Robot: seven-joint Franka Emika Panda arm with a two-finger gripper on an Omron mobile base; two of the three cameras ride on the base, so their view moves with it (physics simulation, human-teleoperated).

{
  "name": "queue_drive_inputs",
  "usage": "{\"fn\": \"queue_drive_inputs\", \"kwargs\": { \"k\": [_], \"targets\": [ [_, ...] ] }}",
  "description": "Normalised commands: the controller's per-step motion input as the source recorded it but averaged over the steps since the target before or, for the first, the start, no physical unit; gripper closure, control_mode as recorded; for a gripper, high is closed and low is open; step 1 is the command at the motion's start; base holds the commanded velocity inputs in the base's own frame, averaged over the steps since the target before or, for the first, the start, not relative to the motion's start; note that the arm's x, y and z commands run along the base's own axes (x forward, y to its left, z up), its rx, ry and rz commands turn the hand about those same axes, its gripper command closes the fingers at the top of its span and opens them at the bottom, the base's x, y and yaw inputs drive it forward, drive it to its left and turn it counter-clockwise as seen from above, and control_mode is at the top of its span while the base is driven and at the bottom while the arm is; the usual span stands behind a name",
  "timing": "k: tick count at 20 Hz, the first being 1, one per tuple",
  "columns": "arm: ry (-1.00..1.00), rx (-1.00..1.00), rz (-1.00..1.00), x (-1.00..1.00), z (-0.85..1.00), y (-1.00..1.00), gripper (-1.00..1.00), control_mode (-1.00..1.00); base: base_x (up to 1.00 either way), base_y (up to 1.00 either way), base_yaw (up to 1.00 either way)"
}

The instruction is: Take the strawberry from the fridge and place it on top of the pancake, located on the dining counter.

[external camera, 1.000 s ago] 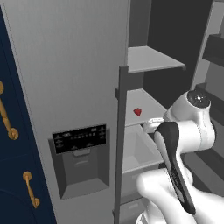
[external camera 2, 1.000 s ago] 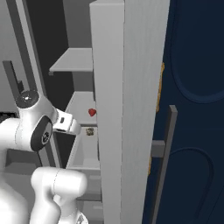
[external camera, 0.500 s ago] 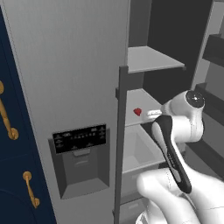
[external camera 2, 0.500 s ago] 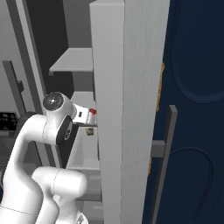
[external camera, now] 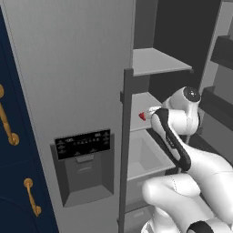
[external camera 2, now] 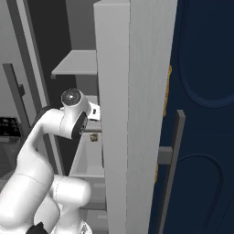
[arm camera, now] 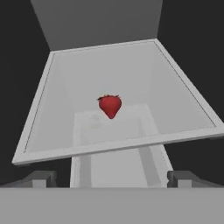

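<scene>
The strawberry, small and bright red, lies on a grey inner shelf of the open fridge. In the hand view it sits straight ahead, beyond the shelf's front edge. My gripper is open, its two dark fingertips wide apart and short of the fruit, with nothing between them. From the left base camera the strawberry peeks out just left of my hand, which reaches in at shelf height. The pancake and the dining counter are out of view.
An upper shelf hangs above the hand and a pale drawer bin lies below it. The grey door's edge stands close on the right of the arm. A small brown item sits lower inside. Navy cabinets flank the fridge.
The arm has swung leftward into the fridge, bringing the hand from well right of the strawberry up close beside it. The strawberry has stayed in place.
</scene>
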Motion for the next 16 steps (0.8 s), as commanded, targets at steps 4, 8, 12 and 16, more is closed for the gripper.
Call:
{"fn": "queue_drive_inputs", "kwargs": {
  "k": [4,8,12,16],
  "targets": [
    [0.01,0.0,0.0,0.71,-0.34,0.06,-1.0,-1.0,0.0,0.0,0.0],
    [0.0,0.0,0.0,0.63,-0.36,0.03,-1.0,-1.0,0.0,0.0,0.0],
    [0.01,0.0,0.0,0.65,-0.15,0.02,-1.0,-1.0,0.0,0.0,0.0],
    [0.0,0.0,0.0,0.5,-0.22,0.03,-1.0,-1.0,0.0,0.0,0.0]
  ]
}}
